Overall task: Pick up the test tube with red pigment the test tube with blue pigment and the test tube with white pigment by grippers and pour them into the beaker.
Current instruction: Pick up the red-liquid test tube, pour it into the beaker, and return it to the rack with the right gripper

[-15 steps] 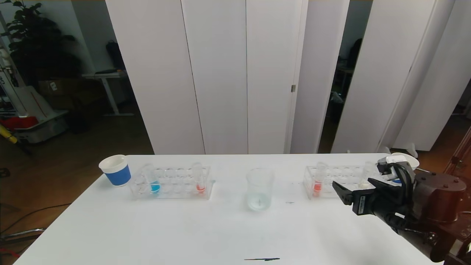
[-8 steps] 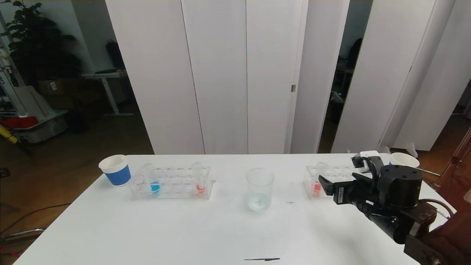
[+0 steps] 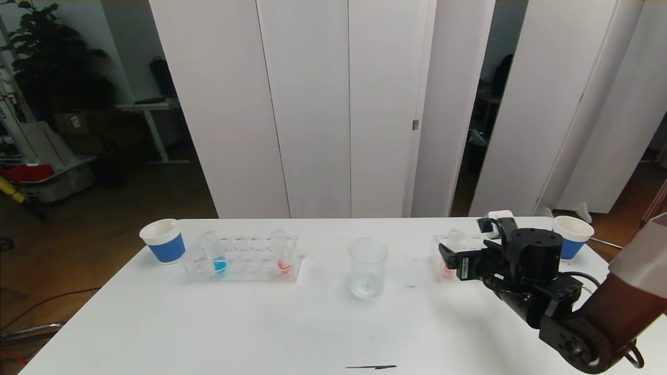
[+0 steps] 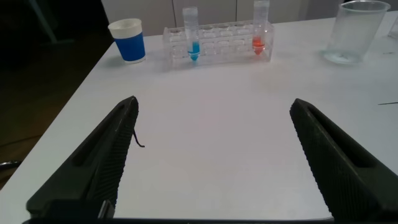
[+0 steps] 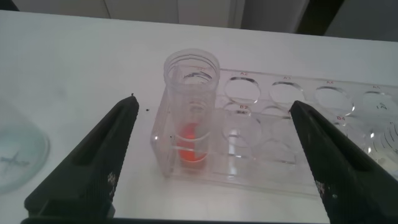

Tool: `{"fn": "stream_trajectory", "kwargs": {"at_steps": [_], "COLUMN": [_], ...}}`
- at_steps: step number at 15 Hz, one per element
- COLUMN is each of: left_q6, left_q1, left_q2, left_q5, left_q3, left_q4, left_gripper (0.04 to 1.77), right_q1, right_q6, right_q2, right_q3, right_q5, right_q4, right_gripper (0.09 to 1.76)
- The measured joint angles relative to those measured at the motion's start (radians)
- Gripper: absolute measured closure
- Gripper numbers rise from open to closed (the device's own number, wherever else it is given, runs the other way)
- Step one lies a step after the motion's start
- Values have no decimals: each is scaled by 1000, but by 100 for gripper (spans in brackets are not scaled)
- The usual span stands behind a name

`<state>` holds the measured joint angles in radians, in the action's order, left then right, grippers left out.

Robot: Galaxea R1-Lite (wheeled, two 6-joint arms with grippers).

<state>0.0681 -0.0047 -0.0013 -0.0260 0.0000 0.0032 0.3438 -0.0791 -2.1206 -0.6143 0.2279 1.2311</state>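
We take the clear cylindrical glass beaker point(image 3: 368, 266) with the flared rim, standing upright near the middle of the white table point(image 3: 292, 323), as our reference. It holds only a thin pale film at its bottom.

To the beaker's left stands a clear plastic tube rack point(image 3: 242, 258). In it we find the slim clear test tube with cyan-blue liquid point(image 3: 214, 254) upright toward the end far from the beaker, and a slim clear tube with orange-red liquid point(image 3: 281, 252) upright at the end nearest the beaker. A blue paper cup with a white rim point(image 3: 163, 240) sits just beyond that rack, farther from the beaker.

To the beaker's right stands a second clear rack point(image 3: 443, 255). A second orange-red tube point(image 5: 191, 109) stands upright in its corner hole nearest the beaker. Another blue white-rimmed cup point(image 3: 570, 237) stands beyond this rack.

The right gripper point(image 3: 452, 259) hovers at this second rack, its jaws spread wide on either side of the orange-red tube and clear of it, holding nothing. We cannot find the white-pigment tube; the right arm covers much of the rack.

The left gripper point(image 4: 214, 162) is low over bare table on the beaker's left and nearer the robot, its jaws wide apart and empty.
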Motion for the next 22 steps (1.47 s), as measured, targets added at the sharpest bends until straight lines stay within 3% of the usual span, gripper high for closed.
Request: {"fn": "stream_trajectory", "kwargs": {"at_steps": [12, 13, 14, 15, 16, 17, 18, 22], "left_q6": [0, -1, 0, 0, 0, 0, 0, 0], "left_q1": [0, 0, 0, 0, 0, 0, 0, 0], "left_q2": [0, 0, 0, 0, 0, 0, 0, 0], "left_q5": [0, 0, 0, 0, 0, 0, 0, 0], "left_q3": [0, 0, 0, 0, 0, 0, 0, 0], "left_q4": [0, 0, 0, 0, 0, 0, 0, 0], "left_gripper": [7, 7, 7, 7, 7, 7, 7, 7], "right_q1": [12, 14, 16, 17, 17, 17, 17, 17], "right_q6": [31, 31, 31, 30, 27, 27, 26, 24], "right_q2": [-74, -77, -79, -81, -82, -82, -83, -83], "right_q3": [-99, -100, -101, -102, -102, -102, -102, -102], "right_q5": [0, 0, 0, -1, -1, -2, -2, -2], "right_q4": [-1, 0, 0, 0, -1, 0, 0, 0], "right_gripper": [13, 31, 62, 107, 139, 144, 123, 128]}}
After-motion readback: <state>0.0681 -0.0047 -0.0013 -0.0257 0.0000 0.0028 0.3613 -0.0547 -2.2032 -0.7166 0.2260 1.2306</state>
